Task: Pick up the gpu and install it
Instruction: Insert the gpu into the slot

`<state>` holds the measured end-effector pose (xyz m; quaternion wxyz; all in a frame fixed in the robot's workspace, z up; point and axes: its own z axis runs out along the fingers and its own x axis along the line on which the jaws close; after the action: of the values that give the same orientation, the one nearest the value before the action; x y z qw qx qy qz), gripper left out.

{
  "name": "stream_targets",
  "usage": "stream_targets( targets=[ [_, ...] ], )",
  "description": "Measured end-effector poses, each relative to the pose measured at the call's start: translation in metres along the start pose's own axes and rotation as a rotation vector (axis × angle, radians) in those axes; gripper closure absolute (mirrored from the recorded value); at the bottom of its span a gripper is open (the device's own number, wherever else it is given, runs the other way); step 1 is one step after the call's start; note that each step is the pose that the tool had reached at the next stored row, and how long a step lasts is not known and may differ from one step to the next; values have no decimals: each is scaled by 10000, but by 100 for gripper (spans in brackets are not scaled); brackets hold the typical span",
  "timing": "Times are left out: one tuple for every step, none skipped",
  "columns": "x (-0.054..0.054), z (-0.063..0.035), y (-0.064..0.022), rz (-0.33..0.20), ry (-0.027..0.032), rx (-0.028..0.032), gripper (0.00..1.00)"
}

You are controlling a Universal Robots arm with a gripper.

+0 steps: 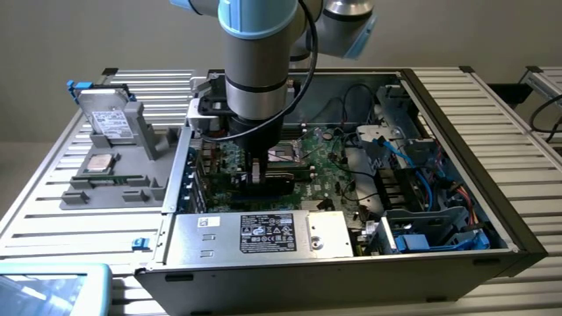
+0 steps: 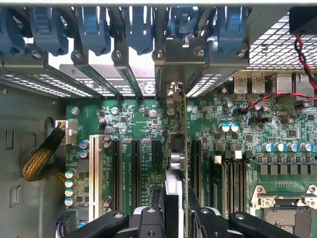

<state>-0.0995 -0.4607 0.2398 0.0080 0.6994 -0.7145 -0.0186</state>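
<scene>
From the exterior view's left, I see the grey parts tray (image 1: 114,187), then my gripper (image 2: 174,218) lowered inside the open computer case (image 1: 457,118), fingers clamped on the gpu (image 2: 176,148), held edge-on over the motherboard (image 2: 133,119), apparently at a slot.

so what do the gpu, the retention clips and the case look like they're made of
The gpu, seen edge-on between the jaws, looks like green fibreglass circuit board with a bright metal bracket at its end. The retention clips look like moulded plastic: uniform matte blue with rounded edges. The case looks like sheet steel: dull grey, thin folded walls, punched vent holes.
</scene>
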Motion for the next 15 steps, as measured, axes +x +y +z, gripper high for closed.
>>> stream_targets(
  targets=[
    [0, 0, 0, -1, 1, -1, 72],
    [0, 0, -1, -1, 0, 0, 72],
    [1, 0, 0, -1, 1, -1, 72],
    [1, 2, 0, -1, 1, 0, 72],
    [1, 3, 0, 0, 2, -1, 72],
    [1, 5, -1, 1, 2, -1, 72],
    [1, 5, -1, 2, 3, -1, 72],
    [0, 6, -1, 2, 2, -1, 72],
    [0, 6, 0, 3, 1, 0, 72],
    [1, 7, 0, 3, 1, 0, 72],
    [0, 7, 1, 4, 1, 1, 72],
    [0, 8, 3, 3, 0, 2, 72],
    [0, 9, 7, 2, -2, 4, 72],
    [0, 10, 11, 1, -2, 3, 72],
    [0, 9, 13, 0, -2, 2, 72]
  ],
)
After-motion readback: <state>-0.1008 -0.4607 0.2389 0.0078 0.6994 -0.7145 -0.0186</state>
